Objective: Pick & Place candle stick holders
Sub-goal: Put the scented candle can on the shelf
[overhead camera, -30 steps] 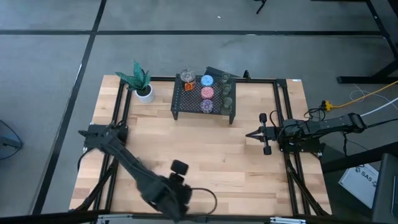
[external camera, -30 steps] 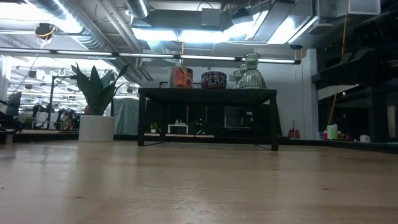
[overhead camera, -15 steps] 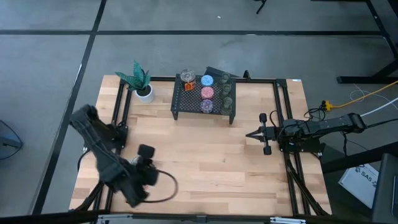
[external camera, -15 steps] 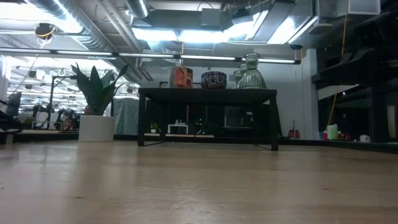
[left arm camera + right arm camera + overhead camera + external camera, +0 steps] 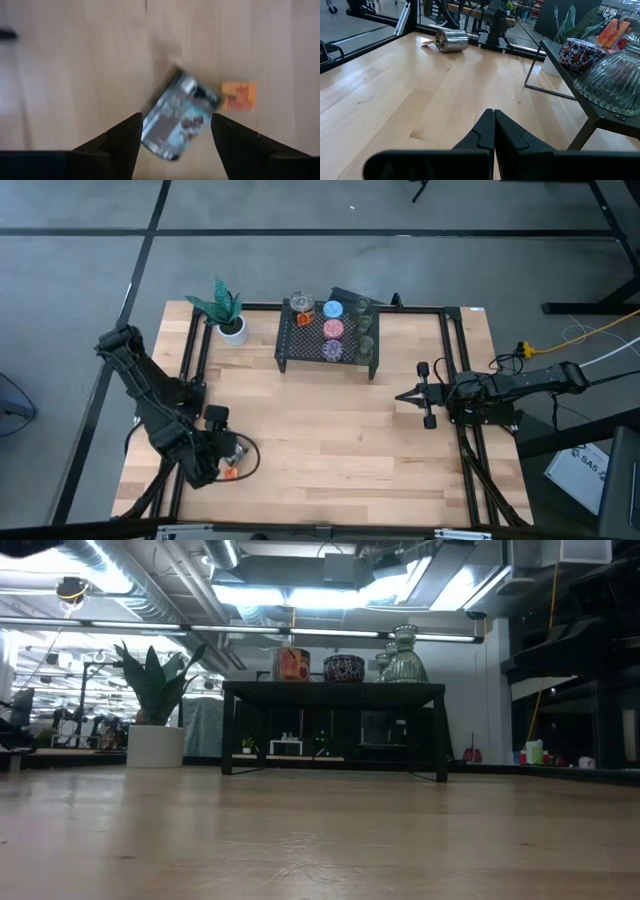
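A silvery candle stick holder [image 5: 177, 120] with an orange tag [image 5: 239, 96] lies on its side on the table near the left edge [image 5: 233, 463]; the right wrist view also shows it [image 5: 451, 40]. My left gripper [image 5: 176, 122] hangs over it, pointing down, open, one finger on either side; no touch shows. More holders stand on the black mesh rack [image 5: 290, 345]: blue [image 5: 333, 309], pink [image 5: 333, 329], purple [image 5: 332, 350], silvery [image 5: 302, 305] and olive-green [image 5: 364, 320]. My right gripper [image 5: 493, 117] rests shut at the table's right side [image 5: 400, 396].
A white pot with a green plant [image 5: 228, 318] stands at the back left, beside the rack. Black frame rails [image 5: 190, 370] run along the table's left and right sides. Bare wood [image 5: 330, 440] lies between the rack and the near edge.
My left arm has swung from the middle of the near edge toward the table's left edge and sunk lower. The silvery holder with its orange tag now shows on the table under the gripper.
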`<state>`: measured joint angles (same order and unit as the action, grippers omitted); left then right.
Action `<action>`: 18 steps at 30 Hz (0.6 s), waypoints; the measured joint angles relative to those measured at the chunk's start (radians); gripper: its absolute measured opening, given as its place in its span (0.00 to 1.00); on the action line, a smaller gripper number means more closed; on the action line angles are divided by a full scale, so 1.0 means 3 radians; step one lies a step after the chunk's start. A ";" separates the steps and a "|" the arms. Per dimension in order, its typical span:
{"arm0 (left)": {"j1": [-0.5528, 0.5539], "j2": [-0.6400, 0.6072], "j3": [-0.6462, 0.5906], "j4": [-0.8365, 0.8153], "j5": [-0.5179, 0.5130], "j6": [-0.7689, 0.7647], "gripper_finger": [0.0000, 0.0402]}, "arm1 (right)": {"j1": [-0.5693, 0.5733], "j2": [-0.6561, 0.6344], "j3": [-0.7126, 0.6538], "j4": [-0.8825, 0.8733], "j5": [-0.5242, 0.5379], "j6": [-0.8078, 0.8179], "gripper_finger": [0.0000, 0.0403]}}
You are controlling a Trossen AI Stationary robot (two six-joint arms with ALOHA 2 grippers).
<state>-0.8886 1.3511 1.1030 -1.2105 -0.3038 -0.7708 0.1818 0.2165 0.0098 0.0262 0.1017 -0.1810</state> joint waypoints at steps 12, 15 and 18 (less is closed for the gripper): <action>0.0000 0.0015 -0.0206 0.0033 0.0125 -0.0082 0.57 | 0.0001 0.0000 0.0000 0.0000 0.0000 0.0000 0.01; 0.0000 0.0015 -0.0206 -0.0065 0.0097 -0.0131 0.57 | 0.0000 0.0000 0.0000 0.0000 0.0000 0.0000 0.01; 0.0001 0.0015 -0.0206 -0.0097 0.0105 -0.0013 0.57 | 0.0001 0.0000 0.0000 0.0001 0.0000 0.0000 0.01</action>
<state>-0.8884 1.3556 1.0412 -1.2397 -0.2724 -0.7746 0.1821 0.2165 0.0097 0.0265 0.1017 -0.1810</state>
